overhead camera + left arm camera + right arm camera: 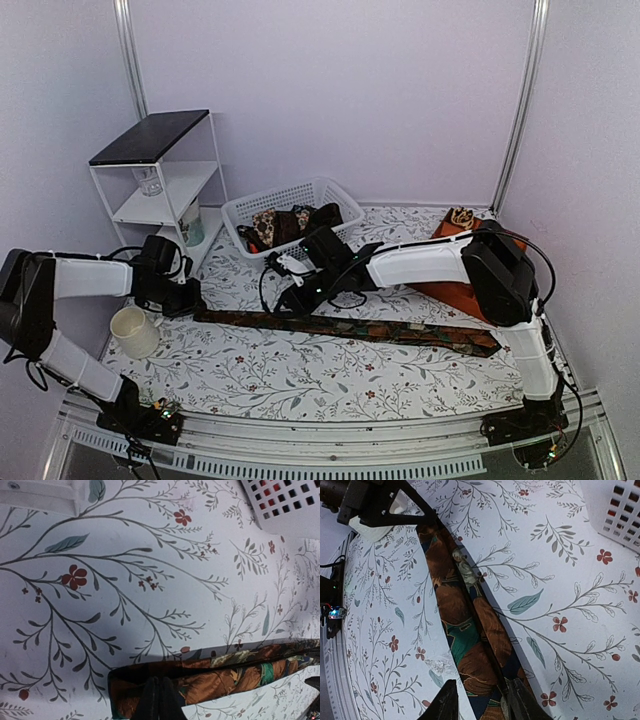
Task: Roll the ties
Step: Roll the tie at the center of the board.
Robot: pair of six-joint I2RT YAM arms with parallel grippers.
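A long brown, green and rust patterned tie (350, 328) lies stretched flat across the flowered table (300, 375), running from left to right. The left tool (157, 692) is at the tie's left end, its fingers closed together and pinching the fabric edge. The right tool (482, 700) is further along the tie, with its fingers apart on either side of the strip and not gripping it. Behind the tie, a white basket (330, 190) holds other ties (275, 225). A cream cup (133, 330) stands near the left arm.
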